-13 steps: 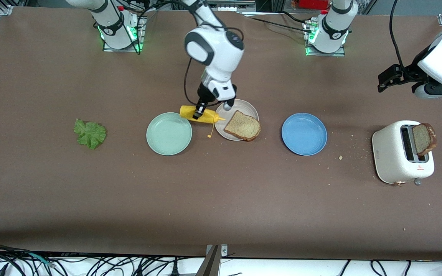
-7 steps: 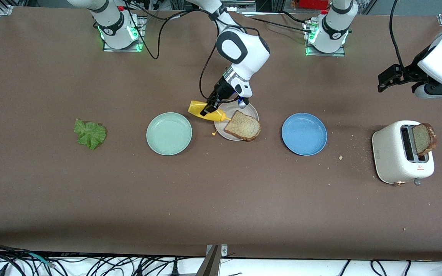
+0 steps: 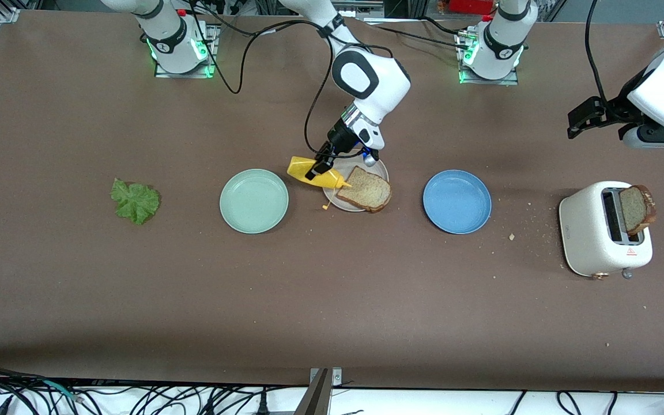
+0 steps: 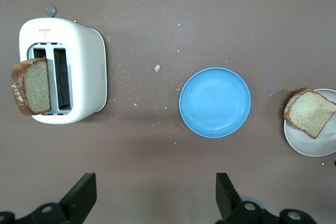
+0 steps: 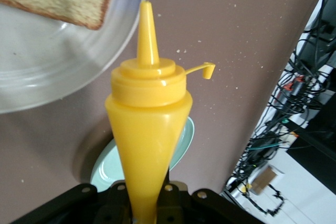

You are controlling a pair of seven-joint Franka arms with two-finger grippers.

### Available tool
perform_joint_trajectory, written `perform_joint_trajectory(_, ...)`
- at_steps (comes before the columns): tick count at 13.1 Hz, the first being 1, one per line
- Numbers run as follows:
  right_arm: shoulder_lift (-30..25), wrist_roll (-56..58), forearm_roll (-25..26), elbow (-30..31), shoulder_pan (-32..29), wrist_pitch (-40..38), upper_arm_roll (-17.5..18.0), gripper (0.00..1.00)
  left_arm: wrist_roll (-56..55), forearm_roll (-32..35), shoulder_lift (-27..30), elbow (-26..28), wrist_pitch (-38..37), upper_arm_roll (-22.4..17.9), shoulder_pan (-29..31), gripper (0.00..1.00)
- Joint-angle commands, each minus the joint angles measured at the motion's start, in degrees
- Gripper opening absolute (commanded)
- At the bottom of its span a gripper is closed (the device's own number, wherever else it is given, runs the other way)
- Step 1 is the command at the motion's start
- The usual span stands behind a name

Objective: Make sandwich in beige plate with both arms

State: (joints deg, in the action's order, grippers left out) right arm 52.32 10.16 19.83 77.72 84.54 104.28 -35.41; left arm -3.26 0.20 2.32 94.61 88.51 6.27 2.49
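Front view, starting at the right arm's end of the table: a lettuce leaf (image 3: 135, 201) lies flat on the table, well apart from the plates. Next comes a mint green plate (image 3: 254, 200) with nothing in it. Just beside it is the beige plate (image 3: 357, 163), holding one slice of bread (image 3: 365, 189) whose corner overhangs the rim on the side nearer the camera. The right gripper (image 3: 319, 163) is clamped on a yellow squeeze bottle (image 3: 313, 173), tilted with its nozzle over the plate's edge, pointing at the bread, its small cap dangling from a strap. A blue plate (image 3: 457, 201) follows, bare. Toward the left arm's end stands a white toaster (image 3: 604, 229) with a second slice of bread (image 3: 636, 208) sticking up out of one slot. The left gripper (image 3: 583, 117) waits above the table near the toaster, its jaws spread wide and holding nothing.
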Motion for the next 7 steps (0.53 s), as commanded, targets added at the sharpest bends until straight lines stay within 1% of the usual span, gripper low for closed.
perform_joint_trajectory(1,-6.3,8.6,-5.8,0.0,-3.1,-1.6,-2.3,0.0,0.1,-0.2,0.5,0.3,-0.4,0.4,0.5,1.0)
perform_joint_trajectory(4,-12.4,20.3,-14.9,0.9,-7.2,-1.5,-6.6,0.0,0.1,-0.1,0.5,0.3,-0.4,0.4,0.5,1.0)
perform_joint_trajectory(7,-17.2,33.7,-26.0,1.9,-12.2,-1.3,-11.2,0.0,-0.2,-0.2,0.5,0.3,-0.4,0.5,0.5,1.0)
